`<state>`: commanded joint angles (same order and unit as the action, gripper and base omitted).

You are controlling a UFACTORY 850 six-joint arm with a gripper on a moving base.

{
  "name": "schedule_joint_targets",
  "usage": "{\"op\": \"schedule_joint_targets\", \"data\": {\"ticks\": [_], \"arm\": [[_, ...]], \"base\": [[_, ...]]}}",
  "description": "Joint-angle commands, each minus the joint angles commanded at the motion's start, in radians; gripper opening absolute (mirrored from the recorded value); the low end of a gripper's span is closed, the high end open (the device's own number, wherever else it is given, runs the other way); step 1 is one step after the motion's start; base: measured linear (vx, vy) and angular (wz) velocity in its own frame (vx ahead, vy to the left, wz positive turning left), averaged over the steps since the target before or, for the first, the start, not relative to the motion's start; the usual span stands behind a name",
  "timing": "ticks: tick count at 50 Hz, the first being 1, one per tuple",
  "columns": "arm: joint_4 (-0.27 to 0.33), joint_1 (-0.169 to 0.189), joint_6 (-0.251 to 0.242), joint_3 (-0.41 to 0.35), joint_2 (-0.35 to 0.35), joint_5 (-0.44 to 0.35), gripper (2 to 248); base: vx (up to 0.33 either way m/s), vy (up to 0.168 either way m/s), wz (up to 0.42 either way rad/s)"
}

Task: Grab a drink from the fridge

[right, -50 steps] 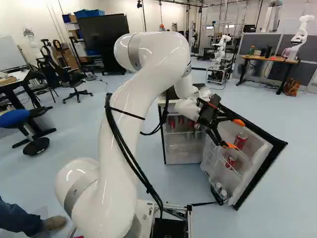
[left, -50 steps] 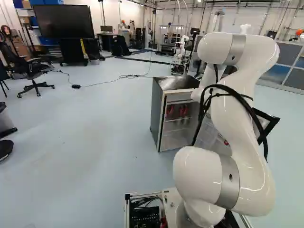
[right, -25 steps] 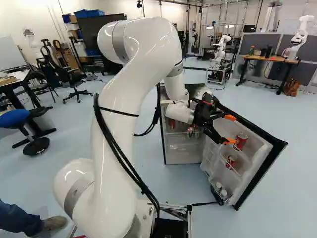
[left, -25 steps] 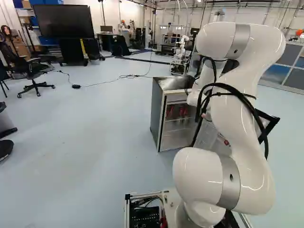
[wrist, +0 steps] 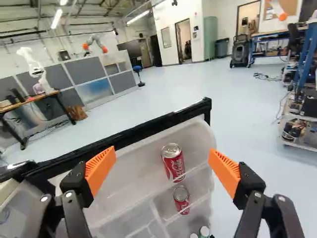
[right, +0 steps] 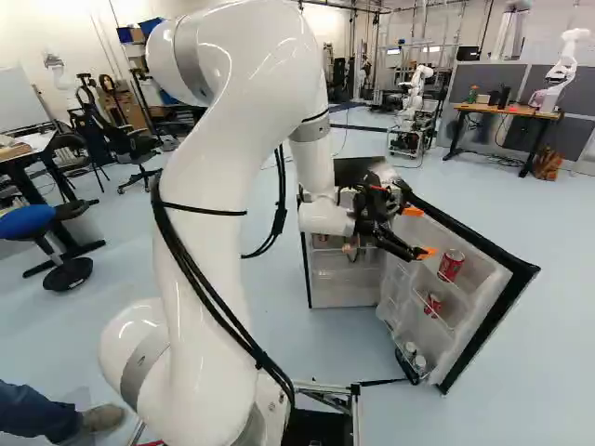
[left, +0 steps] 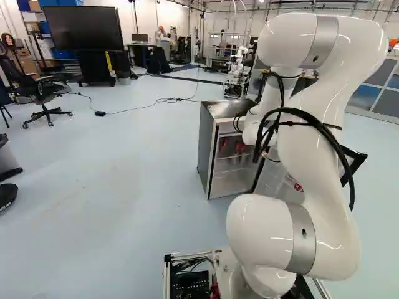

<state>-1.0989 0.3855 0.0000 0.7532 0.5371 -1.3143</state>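
The gripper (right: 420, 232) hovers by the inner side of the fridge's swung-out door (right: 483, 288). In the wrist view the gripper (wrist: 162, 166) is open, its orange pads wide apart with nothing held. A red can (wrist: 173, 161) stands in the door's upper bin, ahead of the gripper and between the lines of its fingers. A second red can (wrist: 181, 199) sits in the bin below. The fridge body (left: 212, 149) stands ahead of the base; red items (left: 240, 147) show on its shelf, partly hidden by the arm.
The door's dark edge (wrist: 133, 130) runs across beyond the bins. Small bottles (right: 415, 357) stand low in the door. Another robot (right: 565, 67) is on a desk (right: 507, 110) at the back. A person's leg and shoe (right: 100, 418) show near the base in the right base view.
The arm has shifted against its base joint, its upper part rising, and the gripper has moved and turned beside the door. The base, fridge and cans have stayed put.
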Motion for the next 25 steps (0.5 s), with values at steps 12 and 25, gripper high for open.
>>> {"op": "schedule_joint_targets", "data": {"ticks": [12, 25], "arm": [[0.127, 0.015, 0.000, -0.053, -0.036, 0.000, 247], [0.263, 0.034, 0.000, -0.109, -0.074, 0.000, 247]], "base": [[0.000, 0.000, 0.000], [0.000, 0.000, 0.000]]}}
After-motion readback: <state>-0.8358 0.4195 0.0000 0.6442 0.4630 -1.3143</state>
